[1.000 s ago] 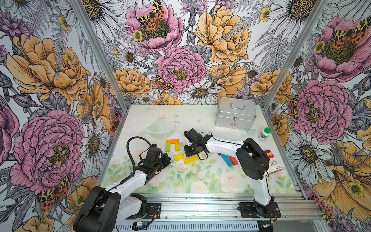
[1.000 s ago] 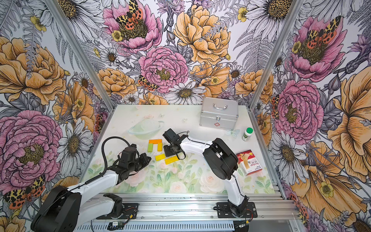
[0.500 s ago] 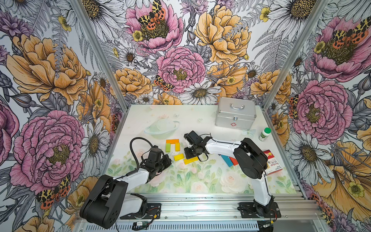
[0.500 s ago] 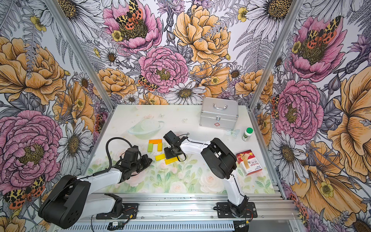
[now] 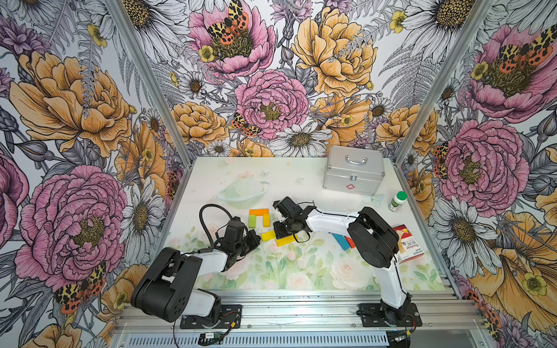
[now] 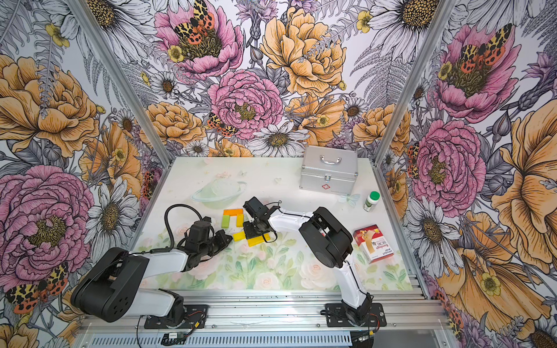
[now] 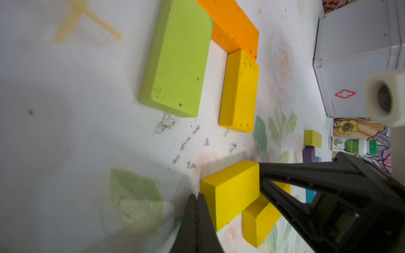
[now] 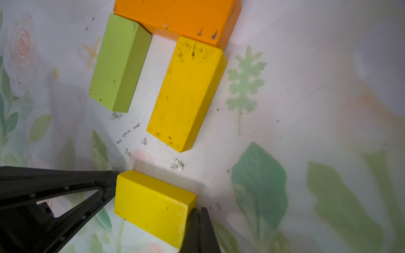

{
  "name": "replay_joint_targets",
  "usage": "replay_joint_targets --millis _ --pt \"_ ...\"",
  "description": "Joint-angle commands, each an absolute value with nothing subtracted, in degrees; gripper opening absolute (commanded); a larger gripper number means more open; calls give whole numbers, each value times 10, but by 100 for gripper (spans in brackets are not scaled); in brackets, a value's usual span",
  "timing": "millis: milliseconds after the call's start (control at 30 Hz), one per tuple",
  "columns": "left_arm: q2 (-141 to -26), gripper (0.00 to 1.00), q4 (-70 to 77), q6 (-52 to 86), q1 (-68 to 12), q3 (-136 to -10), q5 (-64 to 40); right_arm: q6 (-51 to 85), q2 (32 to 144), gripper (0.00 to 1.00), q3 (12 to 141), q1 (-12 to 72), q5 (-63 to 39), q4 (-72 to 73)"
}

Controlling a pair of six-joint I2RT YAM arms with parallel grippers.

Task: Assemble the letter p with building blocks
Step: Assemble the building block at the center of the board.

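Note:
An orange block (image 5: 258,211) tops a green block (image 5: 252,221) and an amber yellow block (image 5: 266,220), making an arch. In front of it lies a bright yellow block (image 5: 268,235), with a second yellow block (image 5: 286,240) beside it. My left gripper (image 7: 196,196) is shut, its tips against one end of the bright yellow block (image 7: 230,190). My right gripper (image 8: 199,210) is shut too, touching the other end of that block (image 8: 151,203). Neither gripper holds anything. Blue and red blocks (image 5: 342,241) lie partly hidden under the right arm.
A silver case (image 5: 354,171) stands at the back right. A green-capped bottle (image 5: 397,201) and a bandage carton (image 5: 410,244) sit along the right edge. A purple block (image 7: 309,151) and an olive one (image 7: 312,138) show far off in the left wrist view.
The left arm's elbow has folded down and back, and its gripper has edged right up to the bright yellow block. The right gripper and the blocks have hardly moved.

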State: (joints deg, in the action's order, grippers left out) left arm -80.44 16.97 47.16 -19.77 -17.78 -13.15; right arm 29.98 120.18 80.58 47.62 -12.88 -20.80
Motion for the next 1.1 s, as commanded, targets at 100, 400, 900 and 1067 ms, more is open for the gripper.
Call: replay_joint_targets --millis 100,400,900,1067 --pt "-813 0 174 477 -195 -176 -139 308 1229 0 815 486 -138 -225" --pt "-820 0 178 465 -151 -186 -165 314 1245 0 830 486 -147 -225" --pt "-867 0 183 462 -146 -221 -175 321 1264 0 847 472 -154 -226" --pt "-881 0 188 467 -146 -228 -175 320 1272 0 852 469 -161 -226"
